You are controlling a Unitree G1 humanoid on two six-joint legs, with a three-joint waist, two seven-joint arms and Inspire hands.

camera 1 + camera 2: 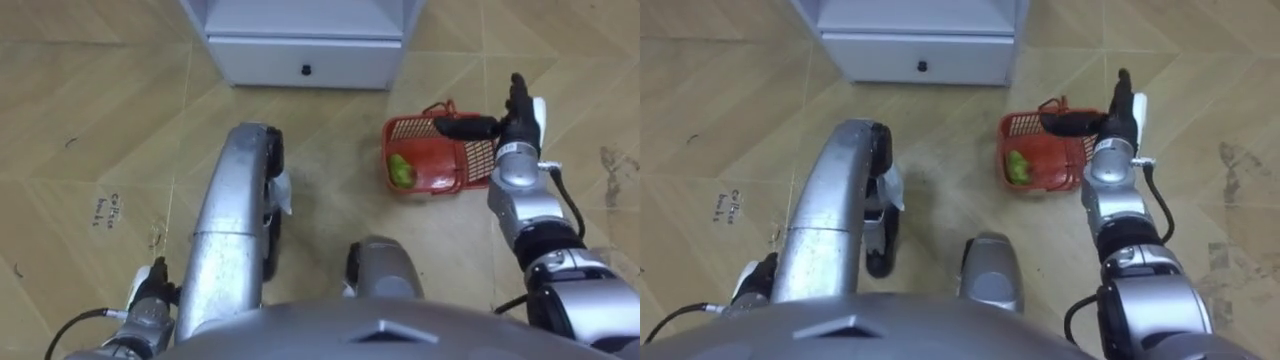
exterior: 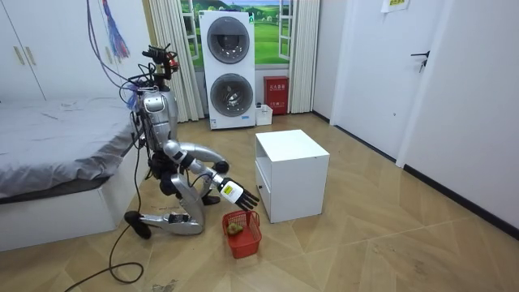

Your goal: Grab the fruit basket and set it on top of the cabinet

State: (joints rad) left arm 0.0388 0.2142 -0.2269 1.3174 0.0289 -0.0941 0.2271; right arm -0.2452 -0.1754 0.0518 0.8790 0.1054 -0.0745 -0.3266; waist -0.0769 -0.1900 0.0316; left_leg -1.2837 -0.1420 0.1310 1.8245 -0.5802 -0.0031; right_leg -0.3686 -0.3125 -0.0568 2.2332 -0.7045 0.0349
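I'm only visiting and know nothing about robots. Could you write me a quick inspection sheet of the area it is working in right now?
Surface: wooden floor; the robot kneels on it.
Job's things: red fruit basket upright on the floor near the white cabinet's corner, with a green fruit inside.
Clutter: nothing seen.
Hands: right hand open, fingers straight, over the basket, not gripping it; left hand low at the robot's side.
Cables: nothing seen besides the robot's own.
Surroundings: white cabinet with a drawer, bed, stacked washing machines, door.

Head eyes look downward, room camera afar
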